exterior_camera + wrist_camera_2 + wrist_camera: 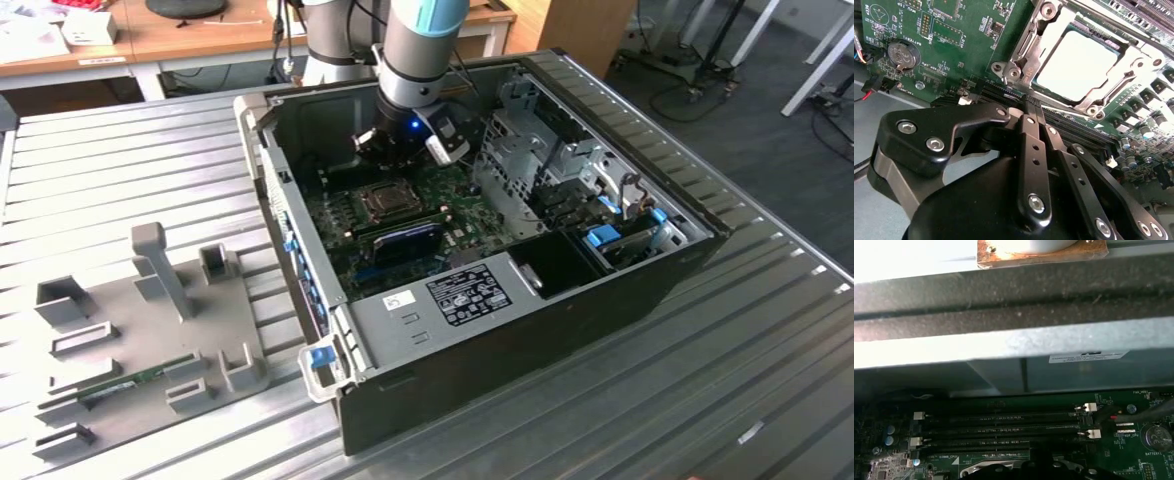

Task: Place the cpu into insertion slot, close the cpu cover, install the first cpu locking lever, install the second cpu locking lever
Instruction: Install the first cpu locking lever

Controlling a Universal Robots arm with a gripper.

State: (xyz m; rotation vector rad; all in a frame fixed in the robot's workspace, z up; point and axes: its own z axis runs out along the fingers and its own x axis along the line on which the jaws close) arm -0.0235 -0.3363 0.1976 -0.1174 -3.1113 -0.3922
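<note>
Grey-brown flat square cpu (1079,62) sits in the silver-rimmed insertion slot (387,200), with the thin silver cpu cover (1054,35) frame down over it. We see the black gripper (1031,107) jaws closed and empty, just beside the socket. We can't confirm latching.

The cpu (1079,65) had a pale, smooth, matt metal top. Around it the cpu cover (1029,42) was bare silver metal with a dull sheen and shiny screw heads. The circuit board (954,30) was green and slightly glossy; its coin battery (903,54) was polished metal. The tool (1033,102) was black, smooth and satin, pinned with bright steel screws. The memory slots (999,430) looked like black plastic. The case (387,335) was grey sheet metal, the desk (747,330) ribbed, dull metal.
</note>
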